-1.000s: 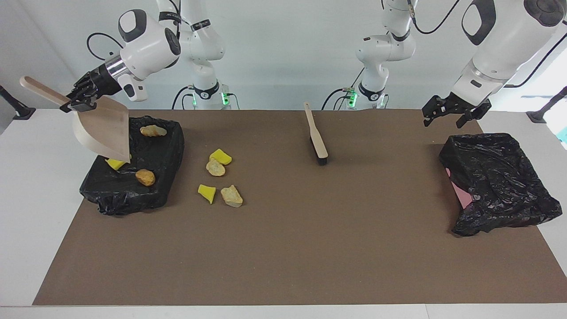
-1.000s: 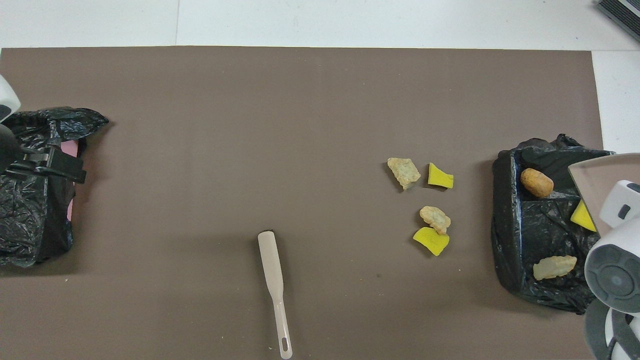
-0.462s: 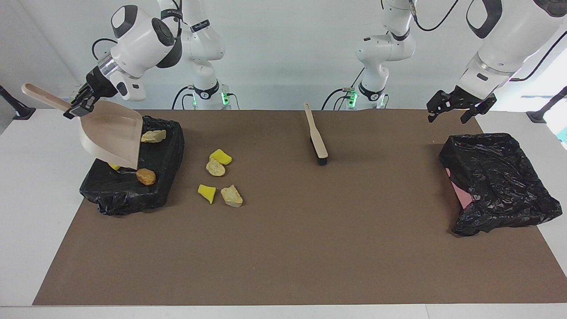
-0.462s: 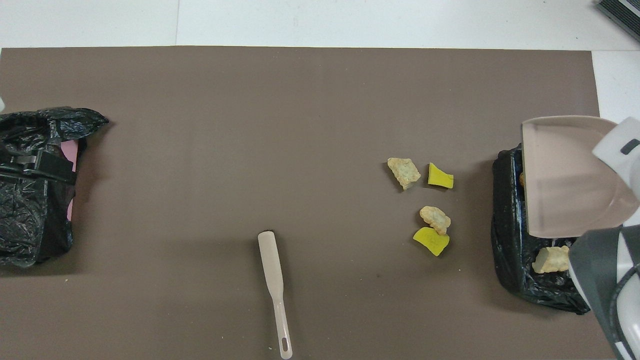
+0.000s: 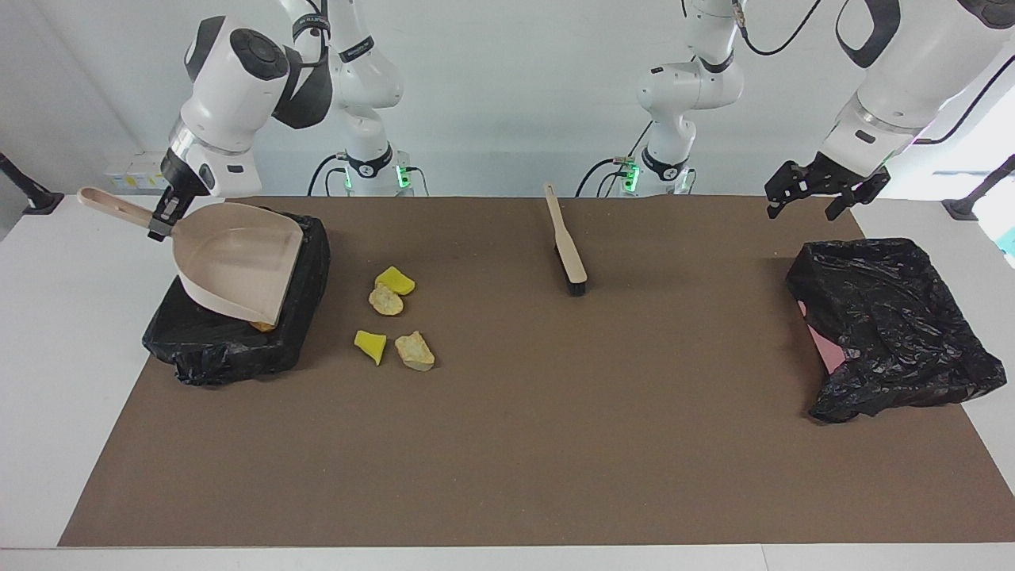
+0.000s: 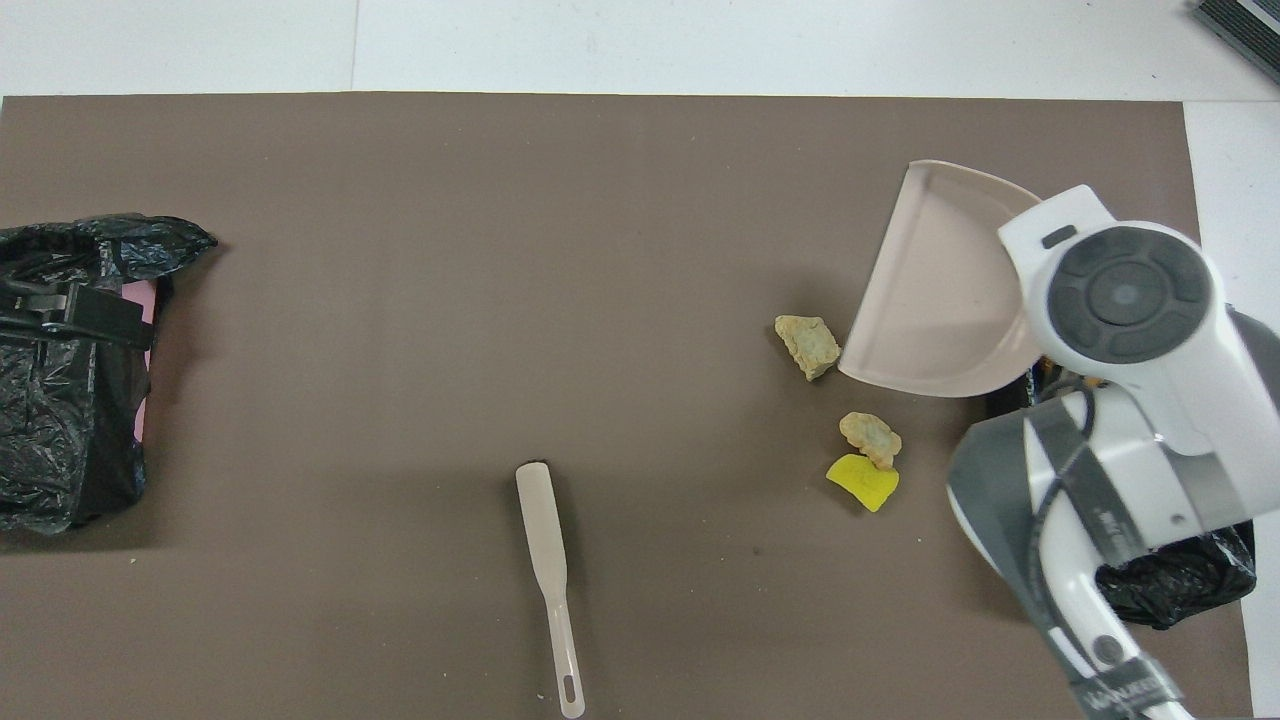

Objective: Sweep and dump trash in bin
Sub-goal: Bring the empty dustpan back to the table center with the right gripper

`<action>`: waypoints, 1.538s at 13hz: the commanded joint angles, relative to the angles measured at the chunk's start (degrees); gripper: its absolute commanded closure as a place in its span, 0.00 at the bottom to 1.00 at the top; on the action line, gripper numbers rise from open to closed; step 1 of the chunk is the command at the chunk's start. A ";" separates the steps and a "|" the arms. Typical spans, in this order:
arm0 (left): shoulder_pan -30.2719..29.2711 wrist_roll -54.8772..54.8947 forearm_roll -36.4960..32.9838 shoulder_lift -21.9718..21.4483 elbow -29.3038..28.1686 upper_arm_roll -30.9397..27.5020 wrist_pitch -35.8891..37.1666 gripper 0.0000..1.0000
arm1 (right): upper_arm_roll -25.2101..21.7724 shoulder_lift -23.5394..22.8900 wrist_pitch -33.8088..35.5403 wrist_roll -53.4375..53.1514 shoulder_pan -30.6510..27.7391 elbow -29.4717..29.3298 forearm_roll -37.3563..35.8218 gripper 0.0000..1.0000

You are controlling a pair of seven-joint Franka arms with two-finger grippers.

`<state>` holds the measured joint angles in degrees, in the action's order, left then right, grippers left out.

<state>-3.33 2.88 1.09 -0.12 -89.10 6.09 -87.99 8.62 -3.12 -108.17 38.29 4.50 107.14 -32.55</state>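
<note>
While the right gripper (image 5: 162,220) clamps the smooth beige dustpan (image 5: 238,266) by its handle, held over the mat next to the crinkled black-bagged bin (image 5: 305,274), four pieces of trash (image 5: 392,315), spongy yellow wedges and crusty tan lumps, lie on the brown mat beside it. One more, perhaps, peeks from under the pan's lip. Left gripper (image 5: 817,198), fingers spread wide, hovers near the other bagged bin (image 5: 888,325).

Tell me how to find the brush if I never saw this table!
Start at the big brown mat and look midway between the two black-bagged bins. Near the robots' edge lies the brush, alone, nothing touching it. Its long beige handle and dark bristles set it apart from the yellow and tan trash pieces.
</note>
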 commanded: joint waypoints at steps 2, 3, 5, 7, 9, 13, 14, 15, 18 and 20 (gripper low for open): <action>0.25 0.90 0.67 -1.38 -0.73 0.15 -0.07 0.00 | -0.18 -15.38 6.71 -19.68 6.55 -21.12 9.50 1.00; 0.34 0.72 0.66 -1.29 -0.64 0.24 -0.16 0.00 | 0.08 -18.82 7.79 -27.22 7.70 -25.62 10.83 1.00; 0.34 0.72 0.66 -1.38 -0.73 0.24 0.54 0.00 | -0.01 -24.01 7.80 -40.85 10.34 -32.31 18.71 1.00; 0.34 0.72 0.58 -1.46 -0.99 0.24 0.98 0.00 | 0.08 -29.90 9.89 -56.15 13.94 -40.39 21.64 1.00; 0.43 0.72 0.40 -1.55 -0.99 0.33 1.33 0.00 | -0.09 -35.62 10.70 -62.52 17.45 -44.99 25.06 1.00; 0.43 0.72 -0.12 -2.78 -2.57 0.41 1.33 0.00 | 0.08 -40.82 8.34 -67.36 21.94 -48.78 27.36 1.00; 0.43 0.72 -0.21 -2.78 -2.66 0.50 1.33 0.00 | 0.08 -41.35 6.41 -68.94 22.39 -48.78 28.84 1.00; 0.43 0.72 -0.21 -2.87 -2.92 0.50 1.25 0.00 | 0.08 -41.62 4.83 -69.31 22.48 -48.78 30.34 1.00; 0.52 0.72 -0.21 -3.13 -3.10 0.59 1.25 0.00 | 0.08 -43.02 1.83 -71.07 23.88 -48.43 31.14 1.00; 0.52 0.72 -0.21 -3.22 -3.45 0.68 1.16 0.00 | 0.08 -43.55 0.51 -71.59 25.02 -48.08 31.23 1.00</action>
<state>-3.26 3.03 1.18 -1.53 -90.39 7.01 -86.89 8.67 -45.09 -106.28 -31.48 28.68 60.80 -2.57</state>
